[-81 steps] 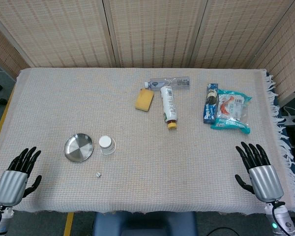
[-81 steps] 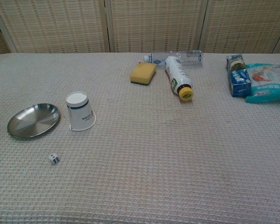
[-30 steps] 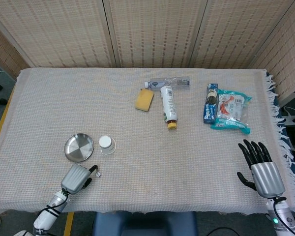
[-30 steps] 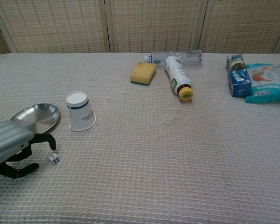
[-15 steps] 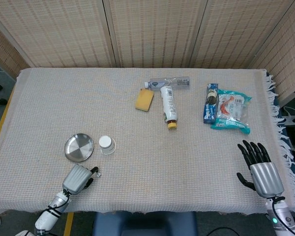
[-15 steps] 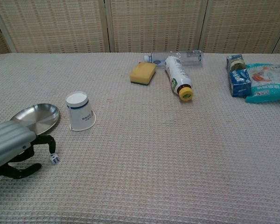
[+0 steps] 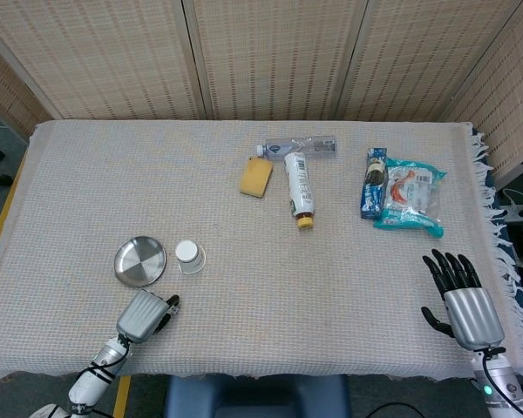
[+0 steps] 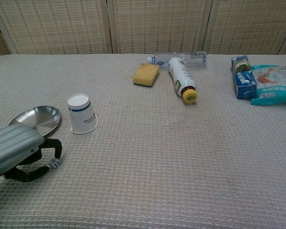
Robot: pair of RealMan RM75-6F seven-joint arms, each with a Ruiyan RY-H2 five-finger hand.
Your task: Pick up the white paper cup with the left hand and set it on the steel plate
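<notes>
Fingers [image 8: 51,149] of the left hand [image 8: 16,152] curl downward, closed, their tips around the small die [image 8: 54,163]. A second ago the hand sat higher and further left; it has since crept forward and right, though it has not reached the cup [image 8: 82,113]. The cup stands upside down just beyond the fingers and slightly right, untouched, with the plate [image 8: 26,121] beside it on the left, just past the knuckles. I judge this the grasping phase, with the approach over. Far right, the right hand [image 7: 466,305] rests with fingers spread, holding nothing.
</notes>
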